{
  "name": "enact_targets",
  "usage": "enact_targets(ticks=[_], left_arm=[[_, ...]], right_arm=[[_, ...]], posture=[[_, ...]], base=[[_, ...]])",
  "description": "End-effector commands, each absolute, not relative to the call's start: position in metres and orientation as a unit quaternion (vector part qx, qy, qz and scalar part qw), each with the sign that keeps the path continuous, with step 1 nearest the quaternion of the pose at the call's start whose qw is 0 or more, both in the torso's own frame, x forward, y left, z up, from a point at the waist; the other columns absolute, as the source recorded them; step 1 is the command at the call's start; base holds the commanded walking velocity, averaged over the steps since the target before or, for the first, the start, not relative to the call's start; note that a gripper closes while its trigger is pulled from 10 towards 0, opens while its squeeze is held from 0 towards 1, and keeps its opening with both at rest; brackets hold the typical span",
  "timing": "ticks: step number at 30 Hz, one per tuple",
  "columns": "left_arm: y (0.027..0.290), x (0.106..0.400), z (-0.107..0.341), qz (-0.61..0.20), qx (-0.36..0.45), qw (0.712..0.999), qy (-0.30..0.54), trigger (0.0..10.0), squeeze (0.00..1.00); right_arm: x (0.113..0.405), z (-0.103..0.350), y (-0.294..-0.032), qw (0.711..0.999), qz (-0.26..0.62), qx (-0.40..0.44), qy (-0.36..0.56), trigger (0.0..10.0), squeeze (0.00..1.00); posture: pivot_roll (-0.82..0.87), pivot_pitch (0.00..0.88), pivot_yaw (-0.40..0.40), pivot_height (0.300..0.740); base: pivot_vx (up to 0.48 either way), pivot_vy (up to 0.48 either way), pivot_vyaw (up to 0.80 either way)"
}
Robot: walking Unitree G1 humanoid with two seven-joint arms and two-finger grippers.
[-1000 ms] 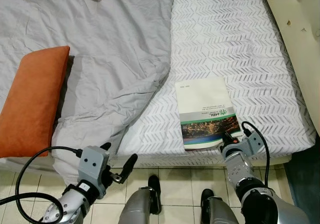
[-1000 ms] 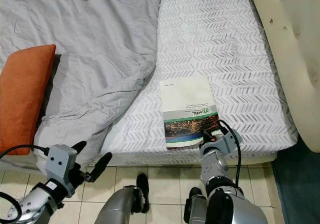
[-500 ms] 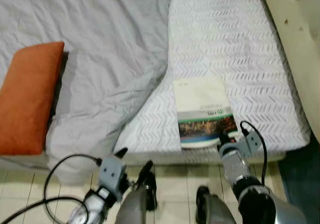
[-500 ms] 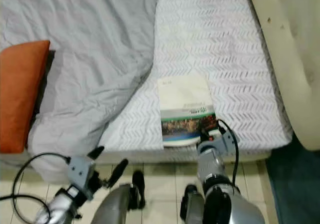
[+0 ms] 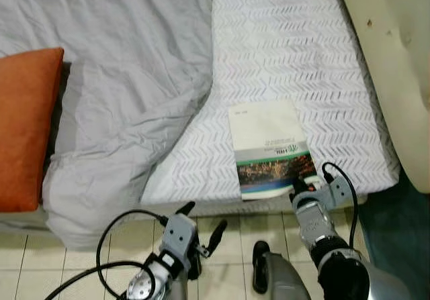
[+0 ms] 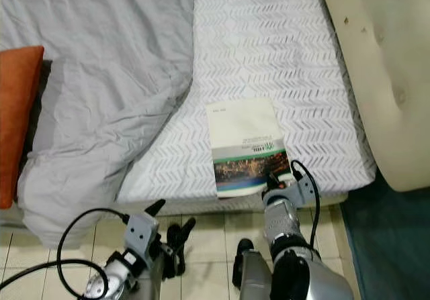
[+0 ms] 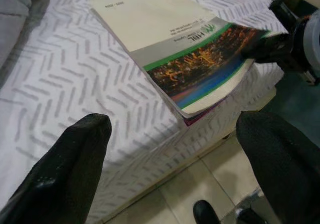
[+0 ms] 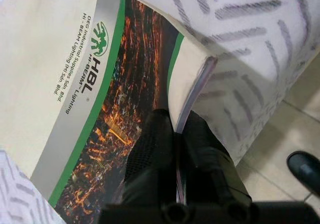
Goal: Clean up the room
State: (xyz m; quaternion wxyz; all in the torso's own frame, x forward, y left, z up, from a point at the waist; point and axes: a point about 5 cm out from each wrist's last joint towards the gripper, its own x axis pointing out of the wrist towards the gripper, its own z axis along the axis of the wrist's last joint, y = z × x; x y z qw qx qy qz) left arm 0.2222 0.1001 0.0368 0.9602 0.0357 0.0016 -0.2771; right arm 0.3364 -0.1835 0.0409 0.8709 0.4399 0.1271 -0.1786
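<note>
While right gripper pinches catalogue (corner, seemingly lifted) | left gripper spread | bed

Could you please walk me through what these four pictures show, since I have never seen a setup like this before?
This is a walking humanoid robot with two silver arms, each ending in a hand of two long black fingers. Two pictures come from a stereo camera on its head, looking down at a bed. The other two come from cameras on its wrists, looking along the fingers.

On the bed lie a rumpled grey duvet, an orange cushion at the robot's left, and a catalogue with a green stripe and a night city photo, near the mattress edge.

The right hand has its fingers closed on the catalogue's near corner, one above the cover and one below. The left hand hangs open and low over the tiled floor, holding nothing. The robot's dark feet show below.
</note>
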Motion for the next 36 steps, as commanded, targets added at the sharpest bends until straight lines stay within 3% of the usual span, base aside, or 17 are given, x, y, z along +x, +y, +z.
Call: enact_targets(ticks=[1,8,10,13,15,16,17,23,30,34,35,36], left_arm=[[0.106,0.213,0.024,-0.272,0.038,0.961,0.023,10.0,0.00],[0.116,0.216,0.021,-0.256,0.049,0.965,0.012,10.0,0.00],[0.119,0.217,0.019,-0.251,0.051,0.967,0.012,10.0,0.00],[0.120,0.217,0.019,-0.249,0.052,0.967,0.012,10.0,0.00],[0.120,0.217,0.018,-0.248,0.053,0.967,0.010,10.0,0.00],[0.120,0.217,0.019,-0.248,0.053,0.967,0.009,10.0,0.00],[0.120,0.217,0.019,-0.247,0.054,0.967,0.008,10.0,0.00],[0.121,0.219,0.018,-0.246,0.056,0.968,0.002,10.0,0.00],[0.122,0.221,0.019,-0.244,0.060,0.968,-0.004,10.0,0.00],[0.122,0.220,0.019,-0.244,0.060,0.968,-0.007,10.0,0.00],[0.122,0.220,0.019,-0.244,0.060,0.968,-0.007,10.0,0.00],[0.122,0.220,0.019,-0.244,0.060,0.968,-0.007,10.0,0.00]], right_arm=[[0.325,0.024,-0.181,0.849,-0.205,0.463,0.155,0.0,0.00],[0.325,0.024,-0.175,0.835,-0.203,0.487,0.155,0.0,0.00],[0.326,0.024,-0.173,0.835,-0.199,0.487,0.157,0.0,0.21],[0.326,0.024,-0.172,0.836,-0.198,0.486,0.159,0.0,0.24],[0.326,0.024,-0.171,0.841,-0.194,0.479,0.162,0.0,0.82],[0.326,0.024,-0.171,0.843,-0.193,0.476,0.163,0.0,0.86],[0.326,0.024,-0.171,0.845,-0.191,0.472,0.164,0.0,0.99],[0.328,0.027,-0.169,0.844,-0.190,0.475,0.162,0.0,1.00],[0.333,0.032,-0.163,0.823,-0.196,0.511,0.151,0.0,1.00],[0.336,0.034,-0.161,0.831,-0.192,0.499,0.157,0.0,1.00],[0.336,0.035,-0.160,0.833,-0.190,0.495,0.159,1.2,1.00],[0.336,0.035,-0.160,0.834,-0.189,0.492,0.161,1.2,1.00]], posture=[[0.06,0.497,0.033,0.740],[0.08,0.485,0.033,0.740],[0.08,0.483,0.032,0.740],[0.08,0.481,0.032,0.740],[0.08,0.478,0.031,0.740],[0.08,0.478,0.031,0.740],[0.08,0.478,0.031,0.740],[0.09,0.478,0.032,0.740],[0.09,0.476,0.033,0.740],[0.10,0.474,0.034,0.740],[0.10,0.474,0.033,0.740],[0.10,0.474,0.033,0.740]], base=[[0.000,0.000,0.00],[0.000,0.000,0.00],[0.000,0.000,0.00],[0.000,0.000,0.00],[0.000,0.000,0.00],[0.000,0.000,0.00],[0.000,0.000,0.00],[0.000,0.000,0.00],[0.000,0.000,0.00],[0.000,0.000,0.00],[0.000,0.000,0.00],[0.000,0.000,0.00]])
